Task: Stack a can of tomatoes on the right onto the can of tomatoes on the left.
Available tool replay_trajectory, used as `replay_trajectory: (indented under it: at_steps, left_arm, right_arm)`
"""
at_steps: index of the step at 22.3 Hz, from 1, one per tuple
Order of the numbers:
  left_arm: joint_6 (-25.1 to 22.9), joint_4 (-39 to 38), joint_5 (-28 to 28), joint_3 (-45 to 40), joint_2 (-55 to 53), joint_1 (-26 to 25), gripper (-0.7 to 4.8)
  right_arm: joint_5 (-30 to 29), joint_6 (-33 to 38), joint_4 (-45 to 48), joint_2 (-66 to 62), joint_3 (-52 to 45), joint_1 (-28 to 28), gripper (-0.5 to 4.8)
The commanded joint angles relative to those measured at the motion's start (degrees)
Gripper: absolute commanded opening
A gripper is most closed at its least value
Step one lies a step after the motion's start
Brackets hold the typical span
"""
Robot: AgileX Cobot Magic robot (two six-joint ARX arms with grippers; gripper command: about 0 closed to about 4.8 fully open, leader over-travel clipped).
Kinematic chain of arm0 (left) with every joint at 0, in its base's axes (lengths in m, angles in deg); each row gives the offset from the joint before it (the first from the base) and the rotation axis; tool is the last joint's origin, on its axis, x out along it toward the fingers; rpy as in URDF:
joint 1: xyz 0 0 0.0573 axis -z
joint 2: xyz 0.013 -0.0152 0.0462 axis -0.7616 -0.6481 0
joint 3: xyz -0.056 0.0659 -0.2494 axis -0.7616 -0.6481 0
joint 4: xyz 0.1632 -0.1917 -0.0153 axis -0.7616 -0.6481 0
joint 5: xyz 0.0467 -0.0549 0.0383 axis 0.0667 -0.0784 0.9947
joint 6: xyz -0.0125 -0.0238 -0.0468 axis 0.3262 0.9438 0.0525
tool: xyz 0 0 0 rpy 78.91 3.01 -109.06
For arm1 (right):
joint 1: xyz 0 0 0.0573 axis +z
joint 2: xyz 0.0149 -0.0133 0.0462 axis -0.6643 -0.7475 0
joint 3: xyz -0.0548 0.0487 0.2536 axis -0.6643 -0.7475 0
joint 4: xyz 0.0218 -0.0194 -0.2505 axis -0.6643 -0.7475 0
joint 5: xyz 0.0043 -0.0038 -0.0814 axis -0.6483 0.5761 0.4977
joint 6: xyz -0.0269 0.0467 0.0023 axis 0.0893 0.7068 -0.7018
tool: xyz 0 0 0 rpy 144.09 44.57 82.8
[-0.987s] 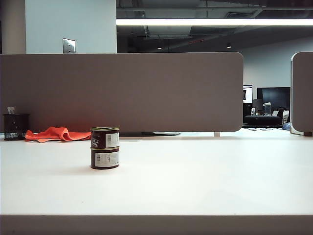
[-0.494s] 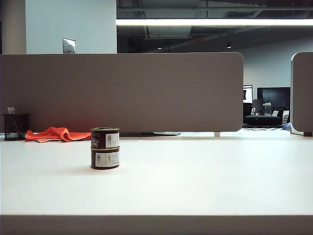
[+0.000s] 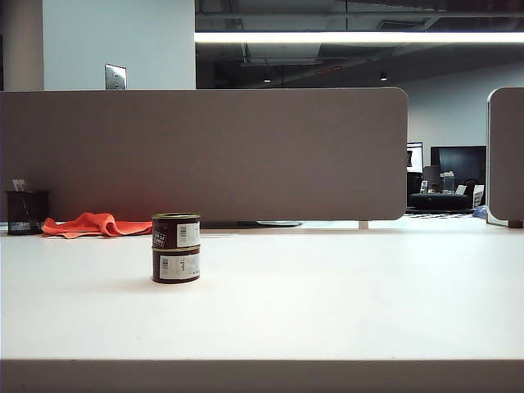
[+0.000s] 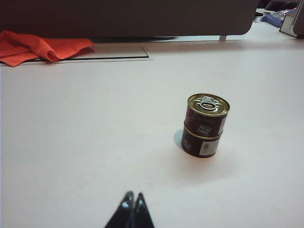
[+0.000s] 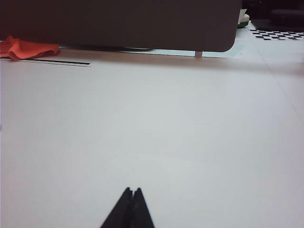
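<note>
The two cans of tomatoes stand as one stack on the white counter (image 3: 327, 295), left of the middle in the exterior view; the upper can (image 3: 175, 230) sits squarely on the lower can (image 3: 175, 265), both upright, their pale labels turned toward that camera; in the left wrist view the upper can's gold lid with its pull ring shows on top. No claw touches the stack; the bare counter lies all round it. Behind it, toward the far edge, an orange cloth (image 3: 94, 223) lies crumpled against the foot of the grey partition (image 3: 205, 151), and just left of the cloth stands a dark mesh pen cup (image 3: 26, 212). Neither arm shows in the exterior view. The left claw (image 4: 132, 203) appears only in its own wrist view, its two dark tips pressed together with nothing between them, well apart from the stack; the right claw (image 5: 132, 194) likewise shows its tips closed on nothing, over bare counter, with the cans out of its view.
</note>
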Motion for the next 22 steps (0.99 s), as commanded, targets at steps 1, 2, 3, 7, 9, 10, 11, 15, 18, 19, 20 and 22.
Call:
replay_trajectory:
  at_steps: [1,2,3,7,9,10,11,15,18,19,20,22]
  left_arm:
    - [-0.5,0.7,2.7,0.2,0.0,0.0,-0.06]
    - [-0.5,0.7,3.2,0.2,0.0,0.0,-0.06]
    - [-0.5,0.7,3.6,0.2,0.0,0.0,-0.06]
    - [-0.4,1.5,4.5,0.2,0.0,0.0,-0.06]
    - [-0.3,2.6,4.9,0.3,0.0,0.0,-0.06]
    - [-0.3,3.1,5.1,0.3,0.0,0.0,-0.06]
    - [-0.3,3.1,5.0,0.3,0.0,0.0,-0.06]
    - [-0.3,2.9,5.0,0.3,0.0,0.0,-0.06]
    - [-0.2,2.9,4.8,0.3,0.0,0.0,-0.06]
    - [-0.3,2.9,4.9,0.3,0.0,0.0,-0.06]
    - [-0.2,2.9,4.9,0.3,0.0,0.0,-0.06]
    - [-0.3,2.9,4.9,0.3,0.0,0.0,-0.06]
  right_arm:
    - [0.0,-0.2,0.9,0.1,-0.3,0.1,-0.06]
    - [-0.1,-0.2,1.0,0.1,-0.2,0.1,-0.06]
    - [-0.1,-0.2,1.0,0.1,-0.2,0.1,-0.06]
    - [-0.1,-0.2,3.5,0.1,-0.2,0.1,-0.06]
    - [-0.1,-0.2,5.6,0.1,-0.2,0.1,-0.06]
    - [-0.1,-0.2,8.0,0.1,-0.2,0.1,-0.06]
    - [-0.1,-0.2,9.6,0.1,-0.2,0.1,-0.06]
    - [-0.1,-0.2,10.2,0.1,-0.2,0.1,-0.06]
    - [0.0,-0.2,9.5,0.1,-0.2,0.1,-0.06]
    - [-0.1,-0.2,9.5,0.1,-0.2,0.1,-0.06]
    - [-0.1,-0.2,9.5,0.1,-0.2,0.1,-0.06]
    - [-0.1,-0.2,9.5,0.1,-0.2,0.1,-0.06]
